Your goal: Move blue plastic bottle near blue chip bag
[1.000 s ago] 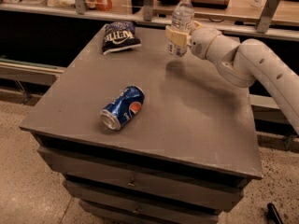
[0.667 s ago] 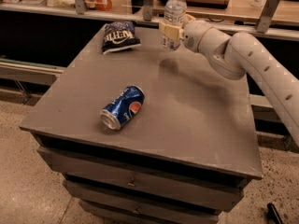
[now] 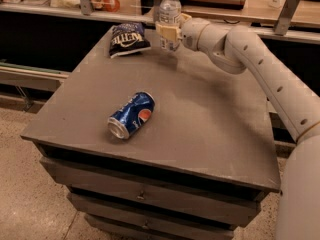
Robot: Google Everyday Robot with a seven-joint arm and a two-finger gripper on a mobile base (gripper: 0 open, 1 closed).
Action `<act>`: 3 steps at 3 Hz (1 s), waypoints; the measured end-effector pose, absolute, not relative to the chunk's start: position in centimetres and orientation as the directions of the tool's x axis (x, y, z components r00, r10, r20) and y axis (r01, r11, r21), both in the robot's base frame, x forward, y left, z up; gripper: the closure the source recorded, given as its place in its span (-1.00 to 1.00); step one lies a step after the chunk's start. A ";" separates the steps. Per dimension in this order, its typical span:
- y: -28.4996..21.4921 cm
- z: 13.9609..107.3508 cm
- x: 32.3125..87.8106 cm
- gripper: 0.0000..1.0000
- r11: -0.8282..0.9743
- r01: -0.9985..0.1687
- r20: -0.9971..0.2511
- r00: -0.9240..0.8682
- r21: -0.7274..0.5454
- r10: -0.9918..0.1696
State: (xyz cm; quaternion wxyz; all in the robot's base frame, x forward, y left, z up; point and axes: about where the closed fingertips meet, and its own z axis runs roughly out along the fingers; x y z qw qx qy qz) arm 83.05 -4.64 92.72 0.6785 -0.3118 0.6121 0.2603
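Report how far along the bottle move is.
Done: the gripper is shut on the blue plastic bottle, holding it upright just above the table, its shadow below. In hand: the bottle hangs right of the blue chip bag, a gap between them. Left: set it down beside the bag and release.

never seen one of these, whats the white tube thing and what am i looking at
The white jointed tube is a robot arm reaching in from the right. One camera looks down at the grey table from its front. At the arm's tip, the gripper, a two-finger clamp, is shut on the blue plastic bottle, holding it upright near the far edge. Just left of it in the picture lies the blue chip bag. A blue soda can lies on its side nearer the front.
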 end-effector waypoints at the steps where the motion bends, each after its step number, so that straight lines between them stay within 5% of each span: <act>1: -3.8 91.4 83.4 1.00 0.658 -0.746 -0.994 0.101 -0.101 -0.038; 2: -3.8 91.3 83.5 1.00 0.658 -0.747 -0.994 0.099 -0.100 -0.038; 3: -3.3 90.4 83.6 0.66 0.653 -0.754 -0.998 0.063 -0.066 -0.028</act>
